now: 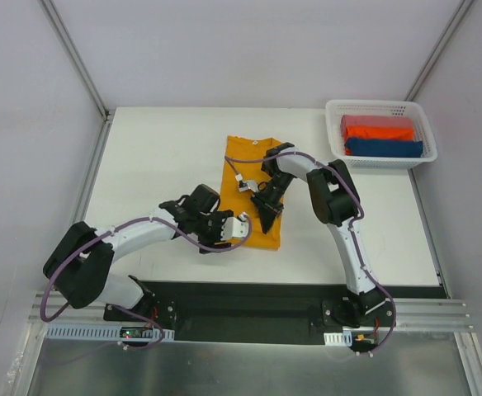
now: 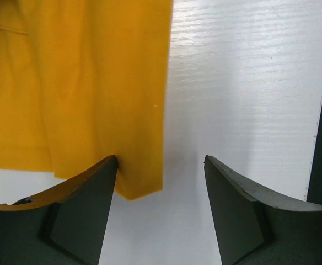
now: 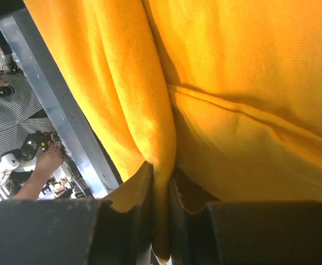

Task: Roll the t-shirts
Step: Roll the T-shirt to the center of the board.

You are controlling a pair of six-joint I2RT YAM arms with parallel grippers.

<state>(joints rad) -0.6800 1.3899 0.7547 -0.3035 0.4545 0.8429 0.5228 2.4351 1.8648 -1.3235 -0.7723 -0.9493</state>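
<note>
Item 1, the mustard-orange t-shirt (image 1: 245, 161), lies near the middle of the white counter (image 1: 158, 157), folded into a narrow strip running from the far side toward the arms, collar end away from them. The right hand (image 1: 267, 221) is down on the near half of the strip; in the right wrist view its 2 fingers are pressed together on a raised fold of the mustard-orange t-shirt (image 3: 243, 83), the cloth pinched between the tips of the right hand (image 3: 161, 171) and drawn up into a ridge. The left hand (image 1: 239, 229) sits at the near left corner of the strip, low over the counter. In the left wrist view the left hand (image 2: 160, 160) is spread, holding nothing; the near corner of the mustard-orange t-shirt (image 2: 84, 83) reaches between the fingers and meets the finger on the left of that view, with bare counter (image 2: 249, 83) in front of the other. At the far right corner stands a white mesh basket (image 1: 381, 162) holding 3 rolled garments side by side: a pinkish t-shirt (image 1: 373, 120) farthest, a red-orange t-shirt (image 1: 381, 132) in the middle and a dark blue t-shirt (image 1: 381, 148) nearest
</note>
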